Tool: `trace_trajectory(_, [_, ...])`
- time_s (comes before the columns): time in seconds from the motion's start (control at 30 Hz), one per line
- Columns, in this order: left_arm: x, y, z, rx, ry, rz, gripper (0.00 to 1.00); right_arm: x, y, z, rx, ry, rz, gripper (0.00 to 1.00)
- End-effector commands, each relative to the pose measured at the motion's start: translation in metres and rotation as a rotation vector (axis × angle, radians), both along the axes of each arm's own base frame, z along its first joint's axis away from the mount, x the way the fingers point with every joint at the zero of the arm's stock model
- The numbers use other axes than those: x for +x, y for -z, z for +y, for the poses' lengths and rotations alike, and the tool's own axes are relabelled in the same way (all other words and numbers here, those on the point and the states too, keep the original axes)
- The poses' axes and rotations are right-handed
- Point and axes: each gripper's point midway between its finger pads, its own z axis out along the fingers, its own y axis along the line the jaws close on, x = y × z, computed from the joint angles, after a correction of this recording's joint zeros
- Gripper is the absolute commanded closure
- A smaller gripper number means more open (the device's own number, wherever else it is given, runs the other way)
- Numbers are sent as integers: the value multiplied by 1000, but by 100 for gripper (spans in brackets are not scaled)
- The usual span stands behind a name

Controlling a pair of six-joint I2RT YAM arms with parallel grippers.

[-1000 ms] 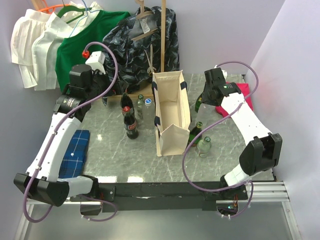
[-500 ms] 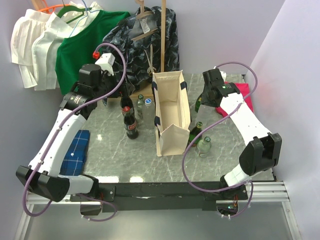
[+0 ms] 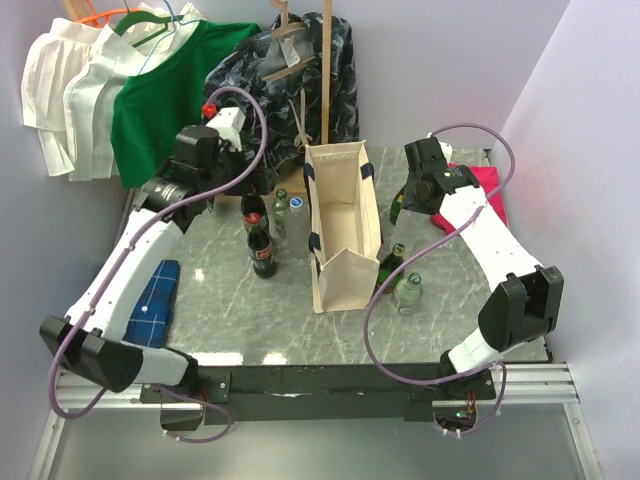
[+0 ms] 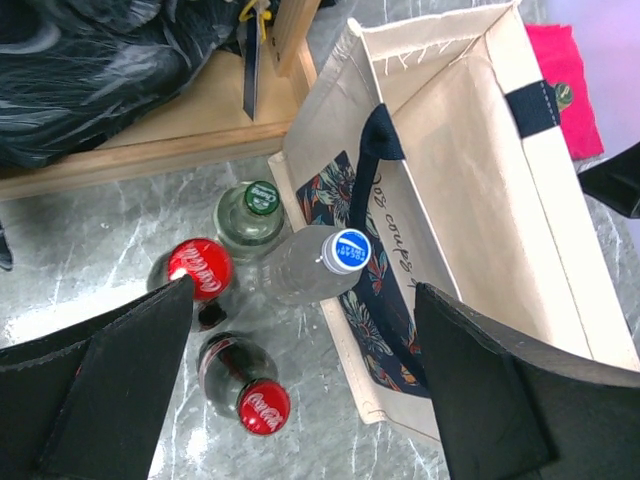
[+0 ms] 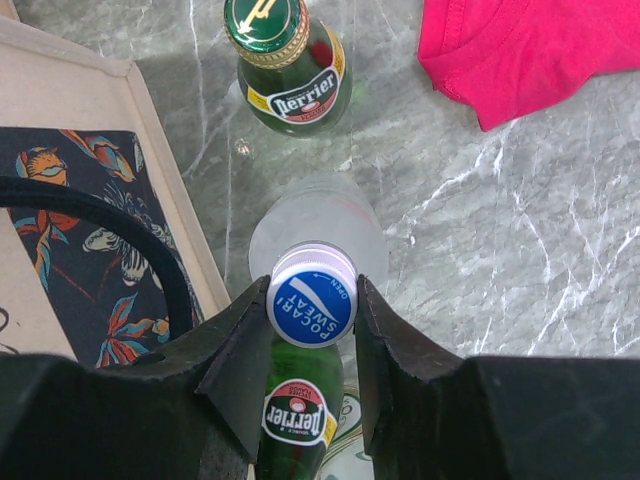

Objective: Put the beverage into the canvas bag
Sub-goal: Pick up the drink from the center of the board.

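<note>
Standing upright in the middle of a grey marble table (image 3: 220, 300) is a tall cream canvas bag (image 3: 340, 280) with dark handles, its open top facing up.

Just to the right of the bag, the right gripper (image 5: 312, 300) is reaching down over a plastic drink bottle (image 5: 315, 225) with a blue and white cap. Its two black fingers (image 5: 245, 350) are pressing against opposite sides of the cap, so the jaws are sitting partly closed around it. The bottle is standing on the table, outside the bag. One green glass bottle (image 5: 290, 70) is standing just beyond it on the far side and another (image 5: 297, 410) is standing just on the near side. A pink shirt (image 5: 530, 50) is lying at the far right.

On the left side of the bag, the left gripper (image 4: 302, 290) is hovering with its jaws spread wide and holding nothing. Below it a group of bottles is standing close together: two cola bottles with red caps (image 4: 198, 268) (image 4: 262, 405), a glass bottle with a green cap (image 4: 262, 197), and a second plastic bottle (image 4: 345, 250) with a blue and white cap right beside the bag's printed side.

A blue checked cloth (image 3: 150, 300) is lying at the near left. Shirts in white and green (image 3: 160, 90) and a dark patterned garment (image 3: 290, 80) are hanging along the far edge.
</note>
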Motion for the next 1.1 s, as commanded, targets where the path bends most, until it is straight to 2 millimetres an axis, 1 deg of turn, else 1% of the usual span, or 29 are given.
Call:
trace_trajectory(0.0, [4,-8,-10,23,10,-8,4,4,-16,-3,-17,9,-41,100])
trace_trajectory(0.03, [4,-9,-12,24,16,-7,4,4,-17,-3,-17,9,-45,100])
trace_trajectory(0.07, [6,-3,-15,30,18,13,4,5,-17,-2,-15,9,-47,100])
trace_trajectory(0.17, [6,1,-26,32,31,31,4,6,-19,-2,-15,8,-52,100])
trace_trajectory(0.4, [2,1,-51,38,69,23,4,8,-25,-1,-6,14,-73,100])
trace_trajectory(0.57, [1,-2,-60,42,86,6,4,9,-24,-2,-8,20,-70,100])
trace_trajectory(0.63, [2,4,-65,36,101,25,4,9,-23,-2,-9,22,-69,100])
trace_trajectory(0.7, [3,8,-70,33,107,40,1,8,-24,-3,-11,26,-69,100])
trace_trajectory(0.73, [5,14,-72,37,106,60,2,8,-26,-3,-10,26,-74,100])
trace_trajectory(0.8, [6,19,-78,36,112,72,6,7,-30,-3,-8,28,-82,100])
trace_trajectory(0.83, [7,23,-80,35,108,87,10,7,-31,-3,-8,27,-85,100])
trace_trajectory(0.9, [7,26,-86,29,119,92,14,7,-33,-4,-7,29,-88,100])
trace_trajectory(0.97, [9,32,-92,30,127,110,17,6,-35,-4,-7,30,-93,100])
trace_trajectory(1.0, [10,29,-95,26,133,106,19,6,-36,-3,-5,28,-94,100])
trace_trajectory(1.07, [12,33,-100,31,138,113,23,6,-36,-4,-7,31,-95,100])
